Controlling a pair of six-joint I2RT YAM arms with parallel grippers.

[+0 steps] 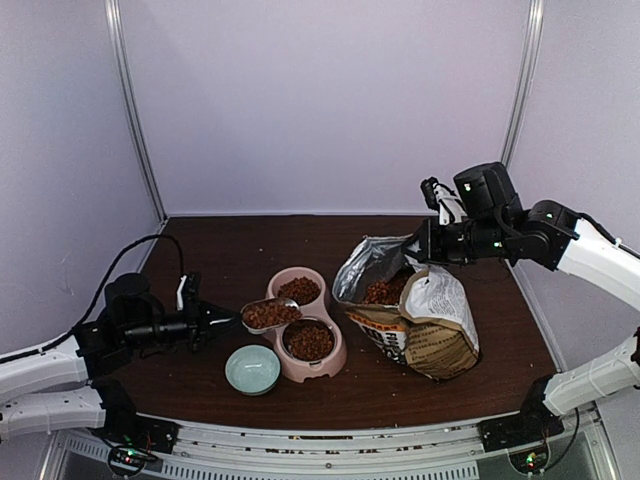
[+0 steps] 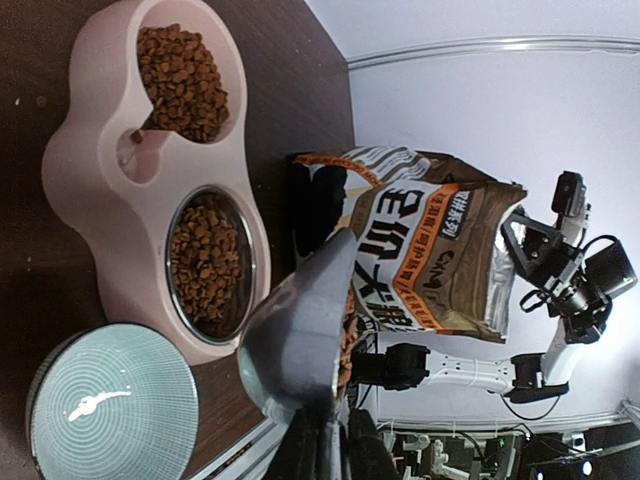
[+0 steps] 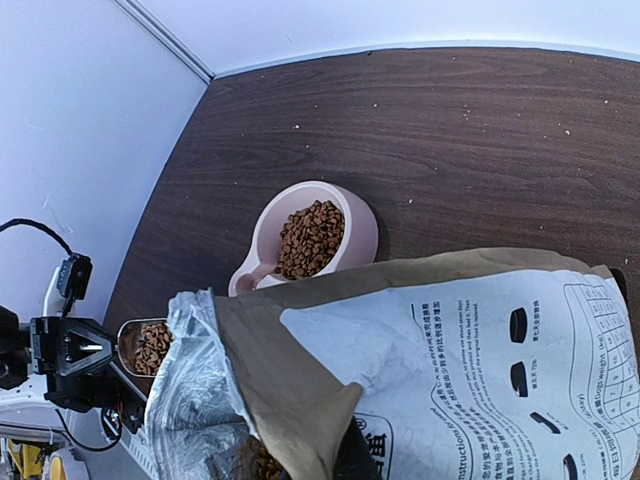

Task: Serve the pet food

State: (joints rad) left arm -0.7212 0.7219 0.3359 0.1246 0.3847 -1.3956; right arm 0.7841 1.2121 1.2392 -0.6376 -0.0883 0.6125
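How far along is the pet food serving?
Done: both wells of the pink double bowl hold pet food. In hand: left gripper holds a loaded scoop at that bowl; right gripper pinches the bag open at its mouth. To do: probably tip this scoop; the teal bowl is empty.

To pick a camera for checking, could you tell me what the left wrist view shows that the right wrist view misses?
Only left wrist: the ribbed teal ceramic bowl and the pink double bowl's steel-lined second compartment. Only right wrist: the brown-and-white paper bag's white instruction panel. Both: the reddish-brown kibble, the bag, and the loaded grey metal scoop.
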